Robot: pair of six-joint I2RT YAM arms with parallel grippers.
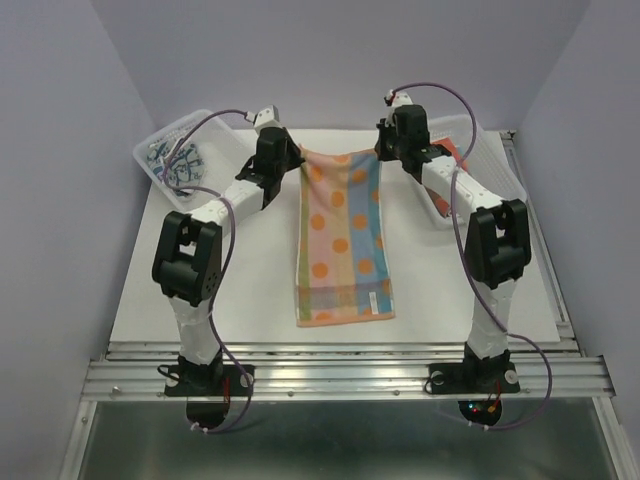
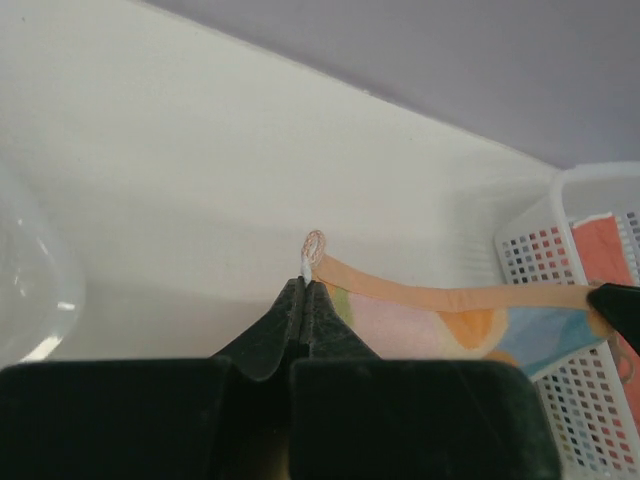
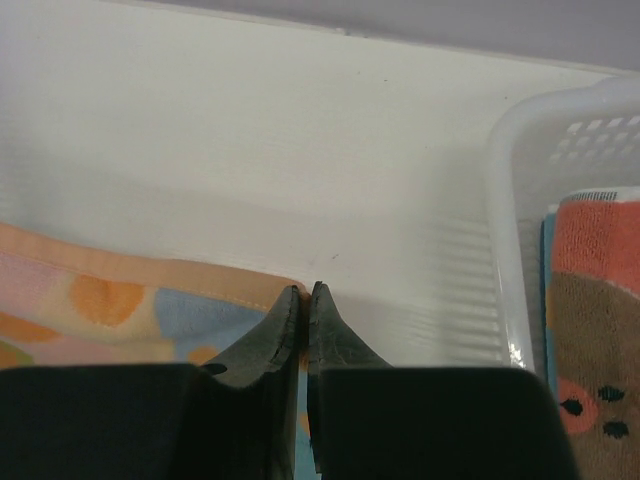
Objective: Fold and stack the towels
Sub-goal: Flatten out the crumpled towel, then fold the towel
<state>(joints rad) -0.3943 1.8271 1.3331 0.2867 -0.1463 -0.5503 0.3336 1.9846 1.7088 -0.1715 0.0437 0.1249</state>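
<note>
Item: one thin pastel-striped towel with orange dots (image 1: 342, 240), which we hold up by its far end over the white table (image 1: 250, 290). Our left gripper (image 1: 297, 152) and right gripper (image 1: 381, 153) each pinch closed on a far corner.

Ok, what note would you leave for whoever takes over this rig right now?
Grippers: left gripper shut on the towel's far left corner; right gripper shut on its far right corner.
Towel: held up over mid-table, unfolded, far edge stretched between the two grippers.
Others: white cloth with a blue print in the left basket, red-orange towels in the right basket.
Done: towel gripped and lifted. No stack on the table yet.
Left: fold it, set it down, then fold and stack the rest.
</note>
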